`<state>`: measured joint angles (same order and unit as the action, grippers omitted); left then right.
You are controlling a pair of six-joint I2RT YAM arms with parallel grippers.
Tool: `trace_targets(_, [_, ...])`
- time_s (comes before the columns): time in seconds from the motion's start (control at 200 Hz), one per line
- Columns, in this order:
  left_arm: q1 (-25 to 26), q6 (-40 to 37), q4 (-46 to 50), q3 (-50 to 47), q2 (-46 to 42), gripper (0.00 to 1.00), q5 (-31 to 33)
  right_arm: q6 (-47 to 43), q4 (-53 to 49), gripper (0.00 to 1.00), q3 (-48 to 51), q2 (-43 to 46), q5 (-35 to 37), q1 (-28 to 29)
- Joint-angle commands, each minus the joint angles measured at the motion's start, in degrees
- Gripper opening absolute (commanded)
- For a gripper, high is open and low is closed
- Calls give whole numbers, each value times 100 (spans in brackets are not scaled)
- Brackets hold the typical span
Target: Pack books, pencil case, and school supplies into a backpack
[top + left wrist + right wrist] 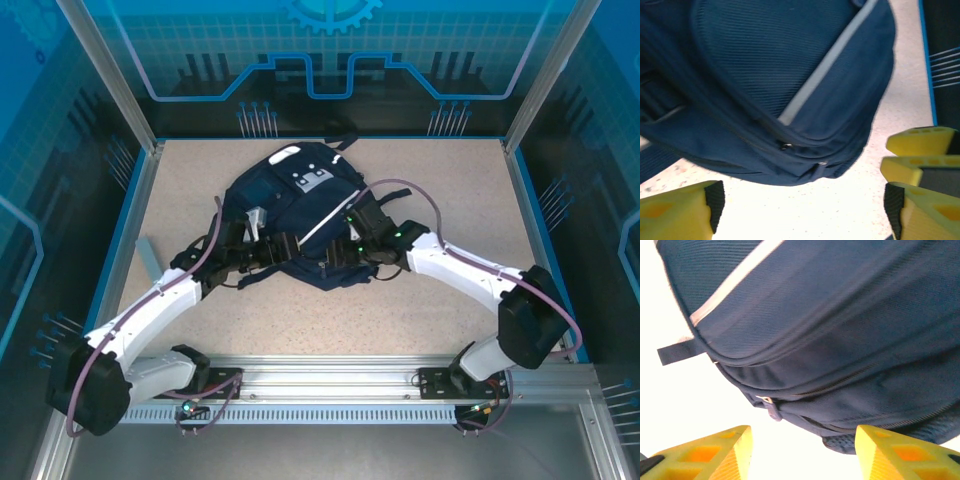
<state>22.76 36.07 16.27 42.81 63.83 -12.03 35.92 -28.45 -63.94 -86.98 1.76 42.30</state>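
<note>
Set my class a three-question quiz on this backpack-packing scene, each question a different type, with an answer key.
1. True or false: the backpack stands upright against the back wall.
2. Multiple choice: what colour are the fingers seen in the left wrist view? A yellow, B red, C green.
3. Fill in: the left gripper and the right gripper both have their jaws ____, holding nothing.
Key: 1 false, it lies flat on the table; 2 A; 3 open.
</note>
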Motion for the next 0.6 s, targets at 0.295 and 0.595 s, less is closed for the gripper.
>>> trace_targets(0.295, [-64,488,354,1,2,99,604,-524,-153,51,-694,-1032,329,753])
trace_targets(0.595, [-62,496,336,1,70,99,573,-312,-67,39,-809,-1467,360,755])
